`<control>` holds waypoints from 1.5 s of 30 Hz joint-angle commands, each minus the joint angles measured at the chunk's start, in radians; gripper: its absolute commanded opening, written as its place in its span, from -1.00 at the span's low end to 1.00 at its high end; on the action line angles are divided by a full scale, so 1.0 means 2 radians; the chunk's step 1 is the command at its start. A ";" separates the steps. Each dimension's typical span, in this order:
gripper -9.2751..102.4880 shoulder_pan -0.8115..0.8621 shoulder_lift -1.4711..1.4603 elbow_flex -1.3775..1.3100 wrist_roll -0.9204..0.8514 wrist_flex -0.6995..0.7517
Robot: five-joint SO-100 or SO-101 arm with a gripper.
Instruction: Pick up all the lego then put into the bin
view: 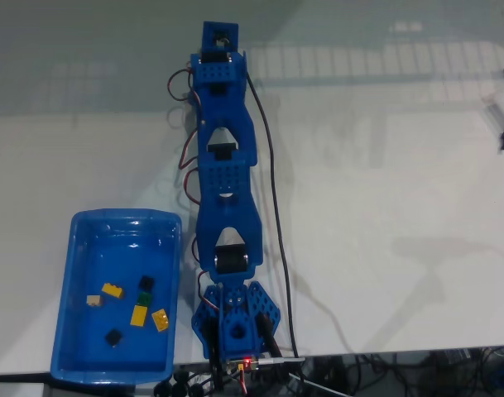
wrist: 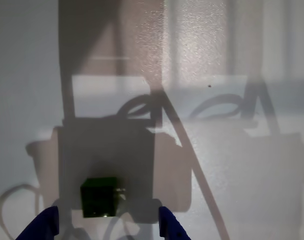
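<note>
Bricks first, over on the left of the fixed view: the blue bin (view: 84, 240) sits on the white table (view: 384, 215) just beside the arm's base, and seven small lego lie loose on its floor, a tan one (view: 93, 300), three yellow ones (view: 112, 290), a dark green one (view: 145, 284) and two black ones (view: 113, 337). Moving right, the blue arm (view: 224, 157) stretches straight away from its base, a black cable (view: 271, 182) running along it.

One more piece is out on the table: in the wrist view a dark green lego (wrist: 99, 197) rests in the arm's shadow, between the two blue fingertips and a little nearer the left one. The gripper (wrist: 104, 225) stands spread wide, touching nothing, with the brick apart from both tips.

That brick looks hard, light and glossy, so I'd guess it will not give under pressure but could skid or twist out if caught on a corner. Its flat opposite sides look like the place to pinch it, squarely.

Hard to read: the fingertips are cut off at the bottom edge of the wrist view, so their height above the table is unclear, and the shadow swallows the brick's studs and edges. In the fixed view the arm's far end covers the spot where this brick would lie.
</note>
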 commanded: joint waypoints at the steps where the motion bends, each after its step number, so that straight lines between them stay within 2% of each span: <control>1: -0.38 0.005 0.002 -0.037 -0.005 0.002; 18: -0.43 -0.005 -0.029 -0.050 -0.010 0.002; 24: -0.54 -0.006 -0.038 -0.055 -0.011 0.002; 29: -0.82 -0.006 -0.051 -0.071 0.000 0.002; 36: -0.84 -0.012 -0.055 -0.075 0.014 -0.001; 40: -0.84 -0.029 0.003 -0.052 0.061 -0.003; 43: -0.84 -0.064 0.119 -0.005 0.127 -0.024; 45: -0.84 -0.097 0.212 0.020 0.169 -0.013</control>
